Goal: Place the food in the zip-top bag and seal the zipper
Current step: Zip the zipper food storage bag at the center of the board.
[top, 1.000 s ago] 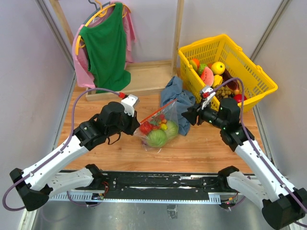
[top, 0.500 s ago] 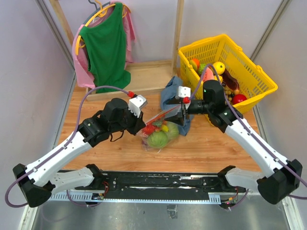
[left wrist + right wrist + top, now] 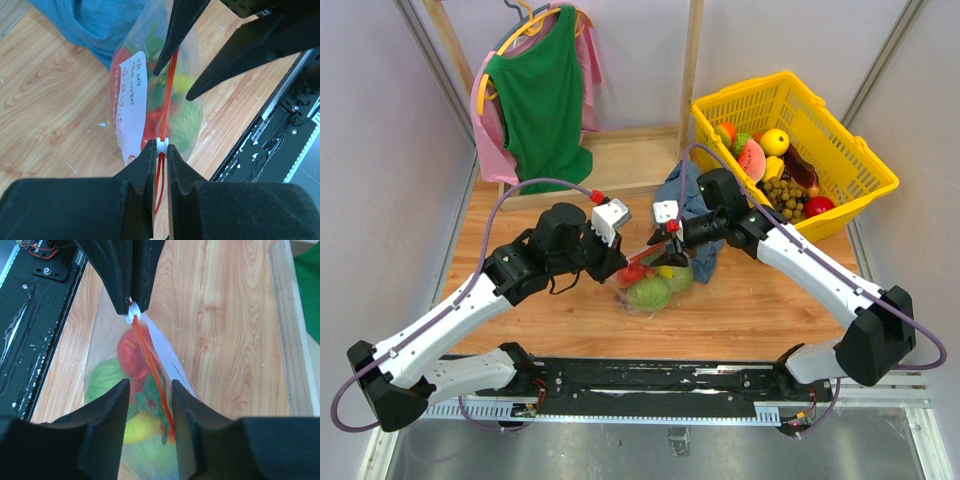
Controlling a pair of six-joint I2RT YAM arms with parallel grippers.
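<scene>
The left fingers (image 3: 160, 147) pinch the zipper (image 3: 150, 365) at its white end; its line runs straight between the half-spread right fingers (image 3: 148, 390).

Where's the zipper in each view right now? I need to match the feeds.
Top external: zipper at centre, slanting just above the cabbage.
Left wrist: zipper runs up the middle from the left gripper, which pinches it.
Right wrist: zipper slants down the middle, through the open right gripper.
Shared landmark: the green cabbage.

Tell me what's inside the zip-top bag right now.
Red, green and yellow toy food shows through the zip-top bag; its white label covers whatever lies behind it.
</scene>
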